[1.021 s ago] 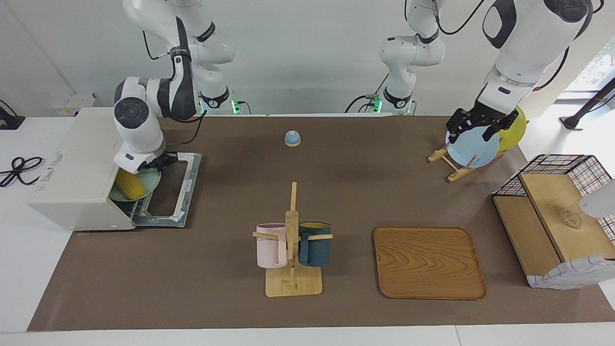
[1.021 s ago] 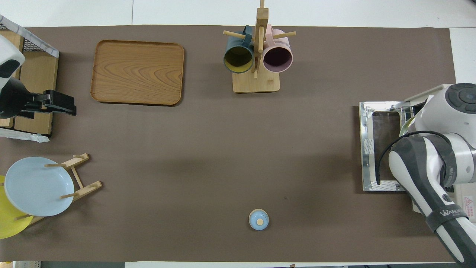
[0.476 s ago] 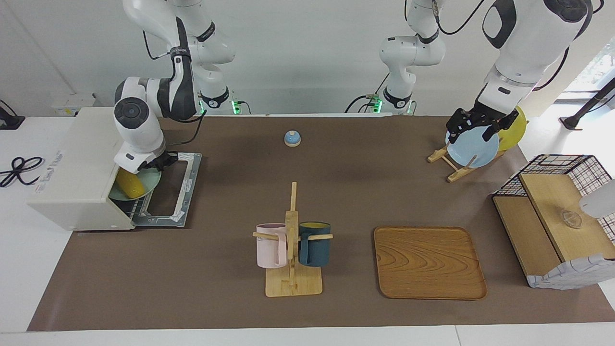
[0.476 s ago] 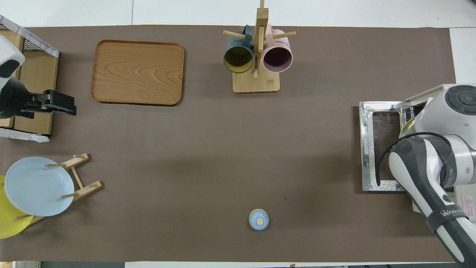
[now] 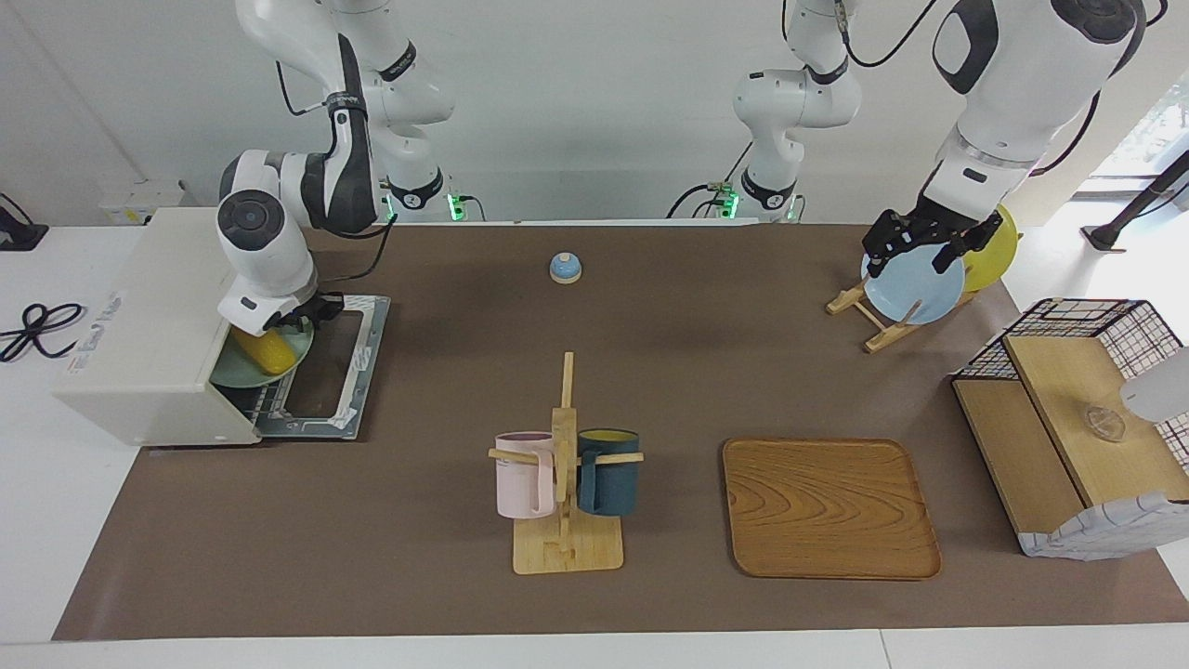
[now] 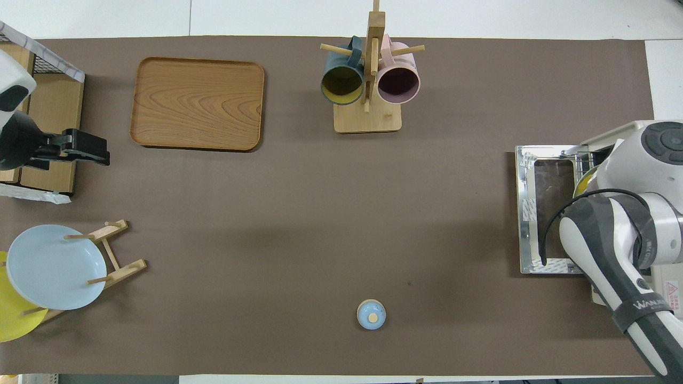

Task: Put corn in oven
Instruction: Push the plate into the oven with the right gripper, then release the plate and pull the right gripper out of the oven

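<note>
Careful: your right pincer (image 5: 283,327), can't tell its opening, sits on the corn (image 5: 263,350) at the oven (image 5: 139,325) mouth; withdrawing could drag it off the green plate (image 5: 243,372) below. Left pincer (image 5: 915,243), wide open, waits over the plate rack.

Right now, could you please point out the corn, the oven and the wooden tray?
corn (image 5: 264,350): facing view, on its yellow body under the right arm's wrist.
oven (image 5: 153,316): facing view, on its cream top.
wooden tray (image 6: 197,104): overhead view, on its bare middle.

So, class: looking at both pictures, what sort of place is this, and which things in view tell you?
Most likely a robotics lab staged as a mock kitchen. Two white robot arms stand at a brown-covered table against bare walls, and the props are kitchen ones: a toaster oven, a mug rack and a plate rack.
</note>
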Robot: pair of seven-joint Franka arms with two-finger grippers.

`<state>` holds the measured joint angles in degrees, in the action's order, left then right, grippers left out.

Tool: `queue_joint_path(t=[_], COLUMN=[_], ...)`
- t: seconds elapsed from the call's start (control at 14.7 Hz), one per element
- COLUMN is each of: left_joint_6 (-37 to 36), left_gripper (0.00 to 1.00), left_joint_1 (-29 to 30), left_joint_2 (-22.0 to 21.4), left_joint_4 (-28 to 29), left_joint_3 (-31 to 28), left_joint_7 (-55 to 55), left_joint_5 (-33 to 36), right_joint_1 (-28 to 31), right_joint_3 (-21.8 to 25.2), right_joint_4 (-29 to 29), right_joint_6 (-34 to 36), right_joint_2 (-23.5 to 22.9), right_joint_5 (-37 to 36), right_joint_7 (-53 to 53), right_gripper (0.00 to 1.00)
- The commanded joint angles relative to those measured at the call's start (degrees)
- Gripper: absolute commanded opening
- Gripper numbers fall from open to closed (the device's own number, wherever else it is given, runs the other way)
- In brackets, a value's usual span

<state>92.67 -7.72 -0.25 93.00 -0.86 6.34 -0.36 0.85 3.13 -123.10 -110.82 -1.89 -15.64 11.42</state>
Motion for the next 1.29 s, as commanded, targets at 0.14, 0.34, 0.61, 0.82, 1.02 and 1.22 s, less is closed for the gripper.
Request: queue_joint_path(t=[0.14,0.34,0.61,0.82,1.02,1.22], left_joint_6=[-0.3,-0.3,-0.3,-0.3,-0.3,-0.3], left_gripper=[1.0,1.0,1.0,1.0,1.0,1.0], left_joint_1=[0.8,0.8,0.8,0.8,0.8,0.7], left_joint_2=[-1.3,-1.3,-1.3,-1.3,-1.3,-1.3], left_joint_4=[1.3,1.3,1.3,1.3,1.3,1.3], left_joint_3=[0.5,0.5,0.5,0.5,0.5,0.5], left_joint_7=[-0.1,-0.1,-0.1,0.0,0.0,0.0], left_joint_5=[1.1,1.1,1.1,1.1,1.1,1.1], right_joint_1=[-1.9,-4.9,-7.4,-8.6,-8.2,-8.1], right_joint_3=[-0.7,-0.7,-0.7,-0.7,-0.7,-0.7], right_joint_4=[3.3,3.8,-2.1,-5.0,-5.2,-5.8], right_joint_6=[3.8,2.5,-8.5,-16.0,-17.5,-17.9], right_joint_2=[0.2,0.0,-0.3,-3.6,-5.1,-5.0], right_joint_5=[2.4,4.6,7.6,7.7,7.7,7.7], right_joint_7=[0.4,-4.5,-13.2,-16.6,-16.8,-16.7], right_gripper=[0.28,0.01,0.0,0.0,0.0,0.0])
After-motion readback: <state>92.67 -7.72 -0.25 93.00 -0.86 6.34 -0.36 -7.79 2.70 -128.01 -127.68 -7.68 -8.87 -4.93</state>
